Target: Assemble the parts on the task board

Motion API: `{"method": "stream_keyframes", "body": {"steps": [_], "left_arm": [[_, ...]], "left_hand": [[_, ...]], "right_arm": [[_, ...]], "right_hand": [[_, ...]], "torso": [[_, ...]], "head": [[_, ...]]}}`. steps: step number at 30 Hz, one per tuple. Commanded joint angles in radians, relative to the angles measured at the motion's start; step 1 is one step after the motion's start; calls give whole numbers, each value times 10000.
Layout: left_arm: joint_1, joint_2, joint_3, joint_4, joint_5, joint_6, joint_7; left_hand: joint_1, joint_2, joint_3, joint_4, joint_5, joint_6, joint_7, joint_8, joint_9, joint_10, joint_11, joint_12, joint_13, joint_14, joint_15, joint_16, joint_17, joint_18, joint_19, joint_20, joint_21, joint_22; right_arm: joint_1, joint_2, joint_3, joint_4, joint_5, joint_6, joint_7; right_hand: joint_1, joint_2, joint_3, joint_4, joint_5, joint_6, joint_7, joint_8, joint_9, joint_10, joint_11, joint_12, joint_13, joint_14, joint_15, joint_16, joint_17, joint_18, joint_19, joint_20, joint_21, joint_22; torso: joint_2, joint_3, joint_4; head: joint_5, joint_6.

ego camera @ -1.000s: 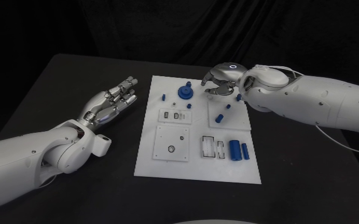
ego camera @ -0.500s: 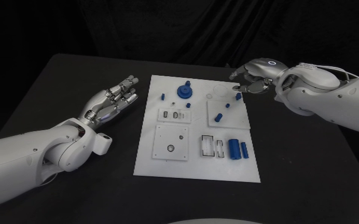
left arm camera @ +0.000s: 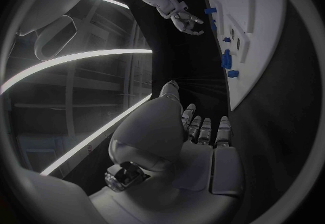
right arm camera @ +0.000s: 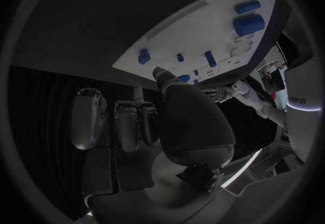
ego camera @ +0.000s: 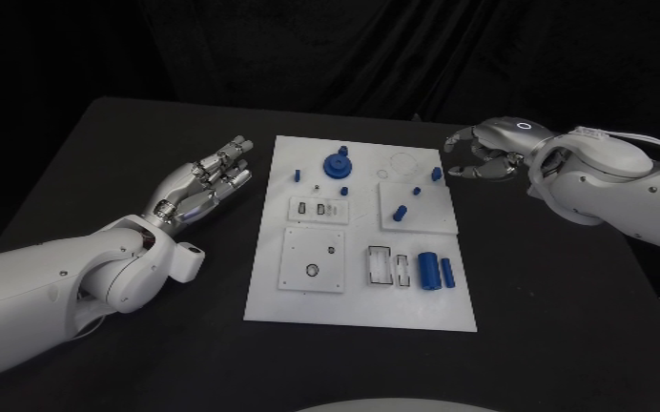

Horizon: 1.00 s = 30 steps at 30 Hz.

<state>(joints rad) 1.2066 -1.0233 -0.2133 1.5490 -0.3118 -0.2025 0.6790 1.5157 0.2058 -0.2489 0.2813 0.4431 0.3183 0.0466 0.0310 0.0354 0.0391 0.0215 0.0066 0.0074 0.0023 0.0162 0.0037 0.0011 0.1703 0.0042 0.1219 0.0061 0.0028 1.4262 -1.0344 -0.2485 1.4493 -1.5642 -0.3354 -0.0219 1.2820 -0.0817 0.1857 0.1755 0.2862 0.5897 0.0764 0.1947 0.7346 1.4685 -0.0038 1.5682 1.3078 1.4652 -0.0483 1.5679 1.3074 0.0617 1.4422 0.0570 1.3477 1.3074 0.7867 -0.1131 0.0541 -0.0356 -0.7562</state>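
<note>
The desk (ego camera: 152,135) was black and carried the white task board (ego camera: 360,312) in its middle — the biggest thing before me, lying between my two arms. Most of the work looked undone: the parts lay scattered over the board, not gathered into one assembly. Toward the far edge stood the large blue knob (ego camera: 337,165), with small blue pegs (ego camera: 299,175) near it. In the near right area the two blue cylinders (ego camera: 438,271) lay side by side next to the slotted plate (ego camera: 389,267), and a short blue pin (ego camera: 401,212) sat on the raised square near the right edge. Whether any peg was already seated in its hole I could not tell.

My left hand (ego camera: 206,186) rested off the board's left edge, fingers straight and together, holding nothing. My right hand (ego camera: 484,157) hovered just off the far right corner, fingers curled loosely with a gap between them — I saw nothing in them. Nothing stood between either hand and the parts.
</note>
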Motion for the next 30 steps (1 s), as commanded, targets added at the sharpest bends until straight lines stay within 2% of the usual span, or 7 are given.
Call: {"method": "stream_keyframes", "body": {"steps": [1, 3, 6, 10, 17, 30], "left_arm": [[7, 19, 6, 6, 20, 133, 2161], [7, 16, 6, 5, 20, 137, 2161], [6, 9, 6, 3, 20, 143, 2160], [5, 7, 6, -6, 20, 155, 2159], [4, 23, 6, -25, 20, 184, 2153], [3, 39, 6, -60, 20, 235, 2124]], "left_hand": [[94, -22, 42, -15, 23, -4, 71, 42, 5, 8, 50, 18, 13, -23, 63, -37, -11, 62, 5, 77, -21, 9], [94, -22, 42, -15, 23, -4, 71, 42, 5, 8, 50, 18, 13, -23, 63, -37, -11, 62, 5, 77, -21, 9], [105, -24, 45, -22, 24, -15, 72, 41, 4, 10, 52, 18, 13, -23, 67, -37, -11, 62, 5, 80, -20, 9], [105, -24, 45, -22, 24, -15, 72, 41, 4, 10, 52, 18, 13, -23, 67, -37, -11, 62, 5, 80, -20, 9], [115, -24, 50, -27, 24, -22, 74, 40, 3, 8, 56, 18, 13, -23, 71, -37, -11, 61, 5, 84, -20, 10], [173, -15, 78, -42, 23, 96, 170, 63, 20, 40, 130, 24, 19, -23, 107, -37, -11, 58, 7, 114, -19, 10]], "right_arm": [[-90, 13, -1, -94, -203, 51, -390], [-119, 38, -1, -133, -211, 85, -414], [-172, 97, -2, -205, -219, 160, -466], [-248, 223, -1, -337, -226, 214, -512], [-347, 438, 2, -561, -229, 258, -491], [-478, 711, 5, -806, -229, 244, -409]], "right_hand": [[145, -30, -25, 44, -26, -249, 4, 48, 406, 1023, -3, 26, 2630, 1056, -76, 29, 2634, -112, 97, 0, 14, 1967], [162, -42, -28, 51, -25, -350, 4, 36, 528, 1023, 0, 26, 2630, 1056, -73, 29, 2634, -108, 89, 2, -5, 1962], [209, -64, -29, 46, -25, -530, 18, 7, 739, 1023, 10, 26, 2630, 1056, -66, 29, 2634, -106, 81, 8, -25, 1958], [220, -67, -30, 53, -24, -610, 30, -7, 833, 1023, 17, 26, 2630, 1056, -60, 29, 2634, -104, 78, 11, -33, 1957], [203, -49, -40, 99, -25, -593, 79, 81, 1126, 1023, 53, 26, 2630, 1056, -34, 29, 2634, -109, 89, 28, -22, 1962], [78, 86, -32, 240, -21, -671, 186, -70, 1165, 1023, 134, 26, 2630, 1056, 26, 29, 2634, -127, 139, 73, 54, 1986]], "torso": [[6, -11, 20], [7, -11, 27], [1, -5, -11], [0, -16, 33], [1, -12, 31], [-2, -18, 23]], "head": [[9, -20], [1, -28], [41, -46], [5, -69], [-12, -104], [-29, -140]]}}
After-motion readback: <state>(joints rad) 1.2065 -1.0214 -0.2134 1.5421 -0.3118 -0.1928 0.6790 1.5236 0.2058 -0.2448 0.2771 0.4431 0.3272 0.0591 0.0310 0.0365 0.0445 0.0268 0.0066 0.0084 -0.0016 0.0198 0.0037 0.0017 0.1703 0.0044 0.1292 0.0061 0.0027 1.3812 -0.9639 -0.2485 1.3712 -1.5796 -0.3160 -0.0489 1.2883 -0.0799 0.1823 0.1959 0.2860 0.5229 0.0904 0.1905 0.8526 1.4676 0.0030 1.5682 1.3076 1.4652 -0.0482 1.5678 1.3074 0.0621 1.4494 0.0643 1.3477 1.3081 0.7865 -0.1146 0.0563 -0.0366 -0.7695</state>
